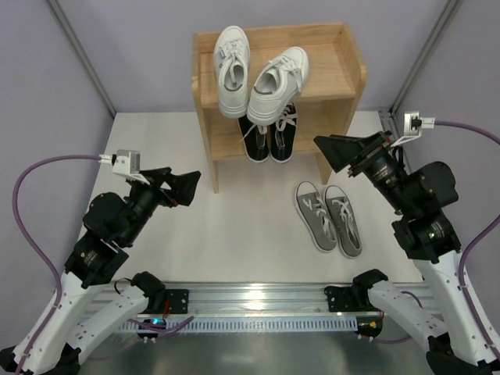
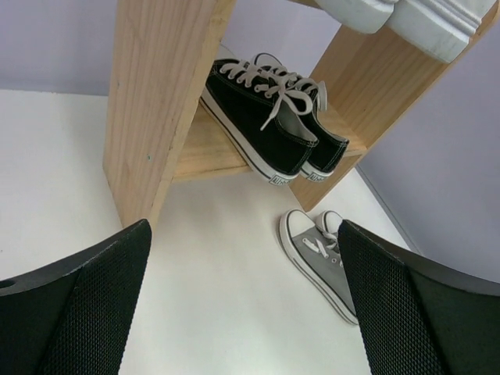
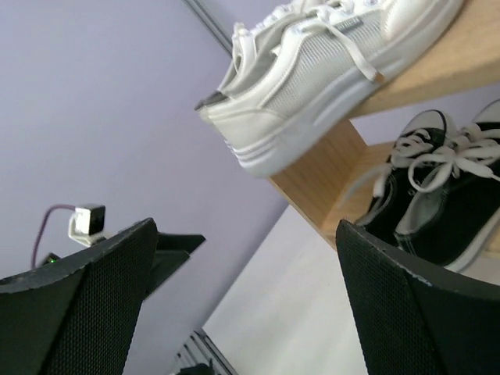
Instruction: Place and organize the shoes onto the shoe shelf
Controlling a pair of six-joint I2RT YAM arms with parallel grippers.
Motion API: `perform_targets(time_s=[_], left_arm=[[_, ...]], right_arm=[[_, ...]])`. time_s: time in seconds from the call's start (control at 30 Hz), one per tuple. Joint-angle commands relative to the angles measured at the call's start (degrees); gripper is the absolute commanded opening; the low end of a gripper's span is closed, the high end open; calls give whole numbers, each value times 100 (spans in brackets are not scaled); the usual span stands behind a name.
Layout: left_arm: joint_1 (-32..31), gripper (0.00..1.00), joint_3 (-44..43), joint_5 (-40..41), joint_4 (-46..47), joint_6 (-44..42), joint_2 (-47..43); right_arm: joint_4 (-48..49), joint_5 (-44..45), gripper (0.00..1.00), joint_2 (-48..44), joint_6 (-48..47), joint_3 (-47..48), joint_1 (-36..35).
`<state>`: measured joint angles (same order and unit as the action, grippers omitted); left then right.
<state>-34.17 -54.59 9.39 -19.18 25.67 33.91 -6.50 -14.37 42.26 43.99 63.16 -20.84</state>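
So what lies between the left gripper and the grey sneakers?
Only bare white tabletop, seen in top and left wrist views, between left gripper and grey sneakers.

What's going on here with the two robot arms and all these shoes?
Two robot arms are tidying sneakers onto a wooden shelf. The white pair sits on top, both shoes poking over the front edge; the black pair is on the lower tier. The grey pair lies on the table beside it. The left hand and right hand are open, holding nothing.
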Motion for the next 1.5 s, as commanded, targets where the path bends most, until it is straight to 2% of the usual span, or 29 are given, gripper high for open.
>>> perform_targets(time_s=[0.0, 0.1, 0.13, 0.17, 0.2, 0.23, 0.37, 0.43, 0.6, 0.77, 0.9, 1.0, 1.1, 1.13, 1.27, 1.33, 1.4, 1.43, 1.47], left_arm=[[-10, 100, -280, -165, -481, 96, -16], [-10, 100, -386, -139, -595, 70, -86], [-10, 100, -412, -104, -639, 70, -104], [-10, 100, -473, -78, -692, 52, -121], [-10, 100, -500, -8, -779, 0, -148], [-10, 100, -526, 36, -815, -27, -174], [-10, 100, -667, 659, -973, -185, -227], [-10, 100, -755, 1379, -886, -316, -201], [-10, 100, -939, 2110, 70, -765, 132], [-10, 100, -1195, 3198, 607, -1186, 914], [77, 100, -914, 3509, 2027, -1722, 1379], [323, 100, -974, 3325, 2575, -1838, 1758], [963, 100, -1150, 3017, 2788, -1672, 2224], [1426, 100, -1203, 2573, 2779, -1305, 2417], [2360, 100, -1405, 1147, 2937, -257, 2857], [2485, 100, -1589, 315, 3122, -98, 3129], [2538, 99, -1704, -119, 3210, 25, 3288], [2582, 97, -1791, -730, 3253, 130, 3367], [2722, 96, -1818, -1015, 3376, 418, 3489]], right_arm=[[-174, 249, 95, 703, 112, 1044, -209], [-632, 707, 65, 1459, -432, 2108, -324], [-816, 803, 35, 1669, -539, 2365, -333], [-931, 1100, 20, 1854, -619, 2620, -333], [-1036, 1260, 9, 2221, -854, 3145, -342], [-1142, 1409, 4, 2399, -944, 3394, -350], [-2211, 2323, 4, 3392, -1436, 4756, -412], [-2608, 2701, 4, 3849, -1611, 5285, -456], [-2786, 3352, 4, 4211, -1788, 5426, -552], [-3234, 3318, 4, 4721, -1859, 5822, -605], [-3208, 3257, 4, 4861, -1903, 5787, -728], [-3235, 3186, 4, 4923, -1876, 5743, -772], [-3200, 3151, 4, 4923, -1894, 5638, -781], [-3182, 3142, 4, 4915, -1929, 5611, -790], [-3076, 3090, 4, 4914, -1973, 5532, -781], [-3050, 3028, 4, 4941, -2008, 5550, -790], [-3006, 2941, 4, 4967, -2043, 5550, -790], [-2989, 2905, 4, 4993, -2061, 5550, -790], [-2988, 2870, 4, 5002, -2061, 5541, -790]])
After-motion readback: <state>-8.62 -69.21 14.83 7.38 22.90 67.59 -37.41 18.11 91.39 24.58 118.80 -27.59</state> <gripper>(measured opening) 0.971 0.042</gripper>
